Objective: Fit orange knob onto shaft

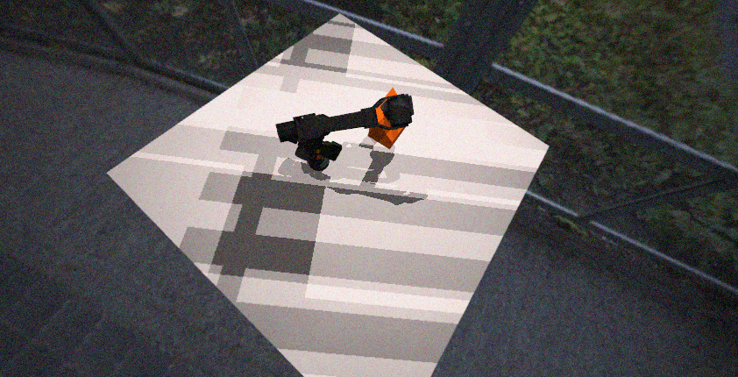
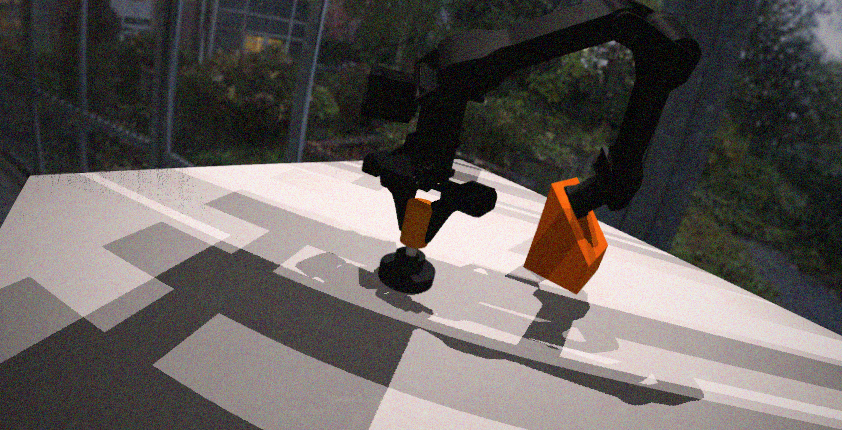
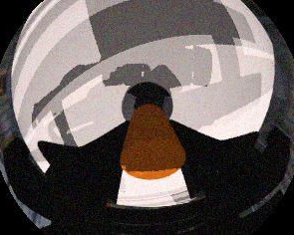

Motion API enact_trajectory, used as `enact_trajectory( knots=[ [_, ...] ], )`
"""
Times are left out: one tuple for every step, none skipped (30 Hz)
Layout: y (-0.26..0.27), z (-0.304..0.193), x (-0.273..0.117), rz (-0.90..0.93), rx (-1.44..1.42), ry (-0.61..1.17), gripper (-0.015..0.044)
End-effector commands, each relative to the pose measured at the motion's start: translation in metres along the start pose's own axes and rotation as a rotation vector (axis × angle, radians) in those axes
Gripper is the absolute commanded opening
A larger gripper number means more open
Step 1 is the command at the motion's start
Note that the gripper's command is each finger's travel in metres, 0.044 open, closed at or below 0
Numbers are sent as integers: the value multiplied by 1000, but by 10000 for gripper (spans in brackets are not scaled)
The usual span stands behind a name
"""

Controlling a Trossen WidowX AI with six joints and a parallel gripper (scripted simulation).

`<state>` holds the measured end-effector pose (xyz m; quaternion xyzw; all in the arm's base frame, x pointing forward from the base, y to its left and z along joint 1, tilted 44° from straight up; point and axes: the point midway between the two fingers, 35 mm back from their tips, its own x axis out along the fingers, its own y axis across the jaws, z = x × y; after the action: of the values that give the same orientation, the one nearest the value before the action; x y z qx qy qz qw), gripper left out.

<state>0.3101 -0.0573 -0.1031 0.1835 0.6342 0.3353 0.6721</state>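
Note:
The orange knob [image 2: 416,223] [image 3: 152,144] is a tall rounded piece, slightly tilted in the exterior view. My gripper [image 2: 417,229] is shut on it, with a black finger on either side. The knob's lower end is over the silver shaft [image 2: 411,251], whose lower part shows between the knob and the pedestal. The black round pedestal [image 2: 406,278] [image 3: 147,91] stands on the table, and a gap separates the knob from its top. The hole, the shaft's tip and both flat sides are hidden. In the top view the arm covers most of the knob and pedestal.
The arm's orange wedge-shaped base [image 1: 386,136] [image 2: 559,250] stands on the pale table [image 1: 392,271] [image 2: 500,394], to the right of the pedestal in the exterior view. Dark striped shadows cross the table. Its edges border darker ground and railings.

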Motion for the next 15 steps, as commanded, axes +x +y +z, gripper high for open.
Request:
enact_trajectory(
  knots=[
    [-2,0,-1,-2,-93,-4,0],
    [-2,0,-1,-2,-93,-4,0],
    [-2,0,-1,-2,-93,-4,0],
    [-2,-1,0,-2,-93,-4,0],
    [-2,-1,0,-2,-93,-4,0],
    [-2,-1,0,-2,-93,-4,0],
    [-2,-1,0,-2,-93,-4,0],
    [-1,-1,0,-2,-93,-4,0],
    [-1,-1,1,-2,-93,-4,0],
    [-1,-1,0,-2,-93,-4,0],
    [-1,-1,0,-2,-93,-4,0],
    [-1,-1,0,-2,-93,-4,0],
    [-1,-1,0,-2,-93,-4,0],
    [-1,0,0,-2,-93,-4,0],
    [-1,0,0,-2,-93,-4,0]
  ],
)
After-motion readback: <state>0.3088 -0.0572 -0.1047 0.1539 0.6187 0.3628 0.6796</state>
